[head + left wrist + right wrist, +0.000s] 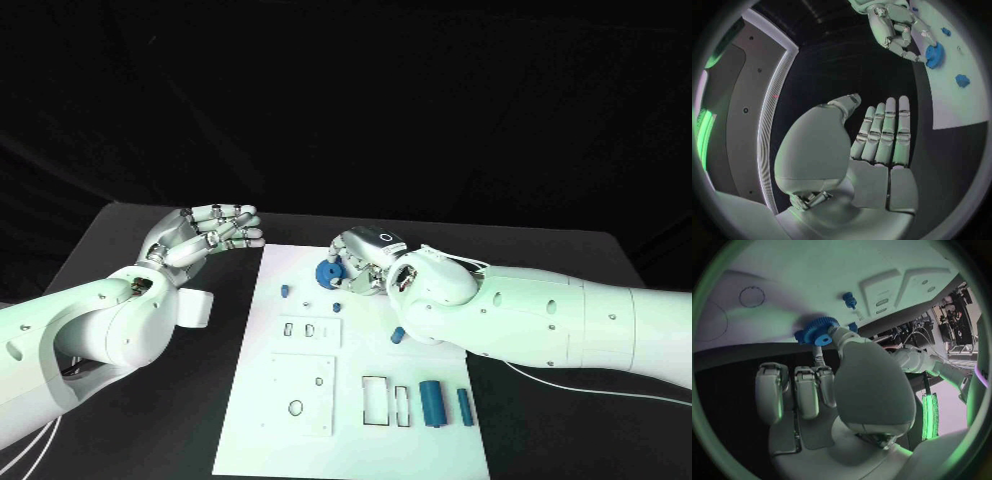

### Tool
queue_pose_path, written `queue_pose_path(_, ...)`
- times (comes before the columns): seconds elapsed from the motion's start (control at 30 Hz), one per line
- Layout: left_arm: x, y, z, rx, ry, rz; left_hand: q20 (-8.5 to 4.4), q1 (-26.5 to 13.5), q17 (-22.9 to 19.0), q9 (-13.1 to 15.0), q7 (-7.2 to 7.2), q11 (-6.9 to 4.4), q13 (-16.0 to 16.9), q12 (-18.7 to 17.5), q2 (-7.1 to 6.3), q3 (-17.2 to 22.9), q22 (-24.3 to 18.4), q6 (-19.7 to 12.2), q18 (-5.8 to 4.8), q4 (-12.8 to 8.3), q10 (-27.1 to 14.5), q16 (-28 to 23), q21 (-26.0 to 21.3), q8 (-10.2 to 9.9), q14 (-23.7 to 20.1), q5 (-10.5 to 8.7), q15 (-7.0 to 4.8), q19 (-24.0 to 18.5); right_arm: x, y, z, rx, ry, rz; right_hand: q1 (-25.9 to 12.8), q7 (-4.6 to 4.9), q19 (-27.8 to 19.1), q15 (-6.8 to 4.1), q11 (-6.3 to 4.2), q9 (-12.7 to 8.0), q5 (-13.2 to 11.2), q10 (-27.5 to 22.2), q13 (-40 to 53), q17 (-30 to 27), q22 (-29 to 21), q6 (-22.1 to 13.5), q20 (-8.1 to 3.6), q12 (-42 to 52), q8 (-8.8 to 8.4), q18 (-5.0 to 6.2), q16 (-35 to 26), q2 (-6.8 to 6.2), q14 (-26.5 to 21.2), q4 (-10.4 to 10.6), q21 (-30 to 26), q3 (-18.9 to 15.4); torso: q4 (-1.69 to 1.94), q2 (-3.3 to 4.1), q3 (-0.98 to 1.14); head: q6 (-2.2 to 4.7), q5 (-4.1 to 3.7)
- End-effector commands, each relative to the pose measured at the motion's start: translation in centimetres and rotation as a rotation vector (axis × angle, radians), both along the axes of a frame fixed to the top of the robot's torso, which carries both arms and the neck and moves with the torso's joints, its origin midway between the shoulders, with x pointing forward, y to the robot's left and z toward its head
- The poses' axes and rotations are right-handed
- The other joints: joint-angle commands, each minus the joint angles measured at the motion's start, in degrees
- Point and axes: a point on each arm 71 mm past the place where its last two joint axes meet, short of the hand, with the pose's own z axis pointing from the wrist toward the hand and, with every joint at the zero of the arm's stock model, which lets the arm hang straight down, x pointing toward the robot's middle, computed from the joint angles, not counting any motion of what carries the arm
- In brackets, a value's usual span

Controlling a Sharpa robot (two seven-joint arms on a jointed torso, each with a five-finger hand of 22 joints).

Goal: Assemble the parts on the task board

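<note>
My right robot hand [378,262] is at the far end of the task board [274,420], thumb and fingertip pinching a blue gear [327,273] by its toothed rim; in the right wrist view the gear [819,332] is held up above the board surface, other fingers curled loosely below it. The gear isn't seated on the board, just hovering over it

My left robot hand [202,235] is off the board's far-left corner, above the black tabletop [144,420], fingers straight and together, thumb apart, holding nothing; left wrist view confirms empty palm [873,150]

Other parts relative to the gear: small blue peg [286,291] just on the near-left side, another small blue piece [336,308] near it, a short blue stub [397,335] further toward me, two blue cylinders [433,402] well apart at the board's near end beside rectangular slots

Handling guess: gear looks like rigid plastic, light, won't deform; teeth give decent purchase so rim pinch is the right hold, leaving the centre bore free. Smooth pegs and cylinders probably slippery and roll easily, take them across the middle. Small parts, easy to knock
</note>
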Motion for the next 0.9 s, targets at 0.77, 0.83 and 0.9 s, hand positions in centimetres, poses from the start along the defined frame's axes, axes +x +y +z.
queue_pose_path(0.77,0.00,-0.15,0.06,-0.008,-0.001,-0.014,0.02,-0.21,0.11,-0.08,1.10,0.14,0.05,-0.34,0.15,0.10,0.08,-0.04,0.56,-0.32,-0.10,-0.43,0.38,-0.38,-0.25,-0.23,0.14,-0.36,0.24,0.03,-0.56,-0.010,0.044,0.008,-8.52,0.98,0.00,2.09,2.49,0.81,0.47,1.19,8.69,11.54,7.30,-3.32,1.98,-1.68,-7.49,-0.55,0.30,3.46,5.36,0.74,-1.01,-15.51,-0.01,0.00,0.00,-0.13,0.03)
queue_pose_path(0.83,0.01,-0.15,0.06,-0.007,-0.001,-0.014,0.02,-0.21,0.11,-0.08,1.10,0.14,0.05,-0.34,0.15,0.10,0.08,-0.04,0.56,-0.32,-0.10,-0.43,0.38,-0.38,-0.25,-0.23,0.14,-0.36,0.23,0.02,-0.61,-0.012,0.051,0.010,-8.90,0.83,0.01,2.00,2.37,0.90,0.47,1.29,8.81,11.61,7.32,-2.86,1.92,-1.57,-7.36,-0.55,0.32,3.85,5.37,0.73,-1.02,-15.52,0.01,-0.01,-0.01,-0.16,0.01)
queue_pose_path(0.9,0.02,-0.14,0.05,-0.007,-0.001,-0.013,0.02,-0.21,0.11,-0.08,1.10,0.14,0.05,-0.34,0.15,0.10,0.08,-0.04,0.56,-0.32,-0.10,-0.43,0.38,-0.38,-0.25,-0.23,0.14,-0.36,0.22,0.01,-0.65,-0.015,0.057,0.011,-9.15,0.71,0.06,1.91,2.26,0.96,0.45,1.39,8.94,11.61,7.39,-2.47,1.85,-1.44,-7.24,-0.56,0.32,4.10,5.37,0.71,-0.97,-15.50,0.03,0.01,-0.02,-0.18,0.01)
